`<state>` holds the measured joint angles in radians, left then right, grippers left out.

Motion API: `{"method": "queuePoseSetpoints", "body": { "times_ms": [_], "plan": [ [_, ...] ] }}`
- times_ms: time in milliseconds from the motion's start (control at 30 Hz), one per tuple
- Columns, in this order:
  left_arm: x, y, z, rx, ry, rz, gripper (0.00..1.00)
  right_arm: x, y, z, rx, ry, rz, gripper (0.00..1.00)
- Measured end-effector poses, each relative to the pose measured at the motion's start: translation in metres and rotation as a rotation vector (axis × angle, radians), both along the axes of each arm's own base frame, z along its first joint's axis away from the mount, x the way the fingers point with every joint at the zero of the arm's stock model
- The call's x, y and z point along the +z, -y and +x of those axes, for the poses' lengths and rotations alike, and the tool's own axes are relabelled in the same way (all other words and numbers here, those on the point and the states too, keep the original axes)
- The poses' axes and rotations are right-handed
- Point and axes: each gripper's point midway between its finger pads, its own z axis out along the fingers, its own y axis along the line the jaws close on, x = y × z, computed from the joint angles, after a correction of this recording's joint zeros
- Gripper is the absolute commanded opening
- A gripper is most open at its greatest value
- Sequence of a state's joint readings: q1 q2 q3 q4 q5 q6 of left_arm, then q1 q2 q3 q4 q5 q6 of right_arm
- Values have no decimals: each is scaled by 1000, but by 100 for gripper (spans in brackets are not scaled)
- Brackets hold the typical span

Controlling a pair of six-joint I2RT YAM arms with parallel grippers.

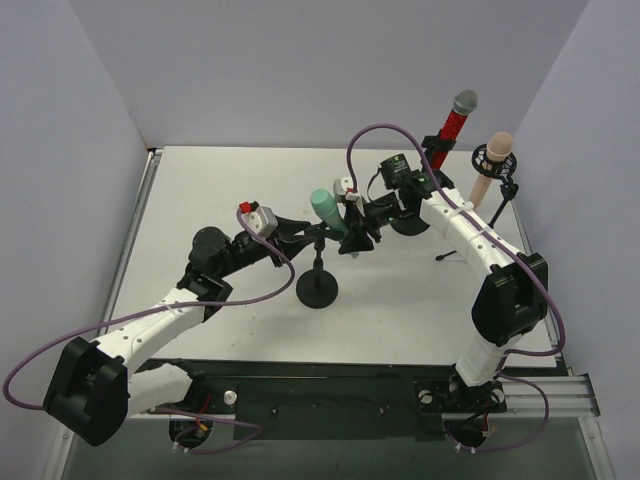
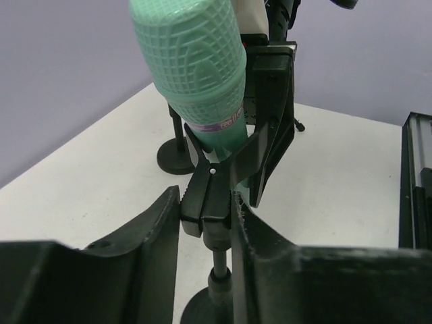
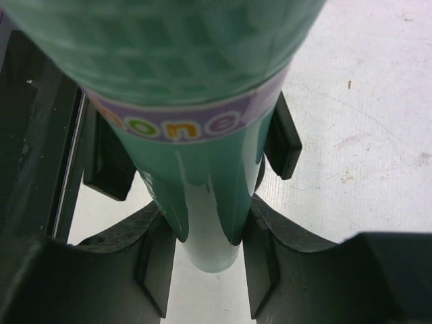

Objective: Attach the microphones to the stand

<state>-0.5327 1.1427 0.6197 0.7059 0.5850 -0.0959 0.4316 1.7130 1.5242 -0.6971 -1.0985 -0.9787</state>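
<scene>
Mint-green microphone [image 1: 330, 215] tilted: head up-left, tail down-right, seated in stand clip [image 2: 209, 196]. Arms reach inward; right fingers [image 3: 260, 266] clamp its handle, left fingers [image 2: 160, 229] pinch the clip.

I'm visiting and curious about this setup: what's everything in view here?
Mint-green plastic stick microphone: one, green, mid-table, in the black round-based stand's clip.
Glittery red microphone, silver mesh head: one, red, far right, upright.
Peach-pink microphone: one, pink, beside it, in black ring mount.
Small black part: one, black, white table's right side.
Left arm's fingers: two, black, closed on the stand's clip.
Right arm's fingers: two, black, closed on the mint-green microphone.
</scene>
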Motion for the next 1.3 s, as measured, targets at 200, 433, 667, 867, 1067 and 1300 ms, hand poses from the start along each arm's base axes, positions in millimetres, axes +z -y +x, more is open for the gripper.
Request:
{"method": "queuePoseSetpoints", "body": {
  "times_ms": [200, 433, 667, 867, 1067, 1300],
  "plan": [
    [1, 0, -2, -9, -6, -4, 0, 0, -1, -5, 9, -23, 6, 25],
    [0, -1, -3, -10, -18, -10, 0, -3, -5, -13, 30, -32, 3, 24],
    [-1, -5, -8, -1, -29, -32, 0, -3, -11, -18, 52, -39, 18, 26],
    [-2, -8, -10, 9, -53, -62, 17, -3, -14, -19, 51, -49, 25, 40],
    [-2, -9, -16, 7, -66, -85, 55, -7, -15, -19, 35, -64, 23, 66],
    [2, -14, -30, 1, -65, -111, 80, -7, -10, -13, -2, -66, 8, 81]
  ]
}}
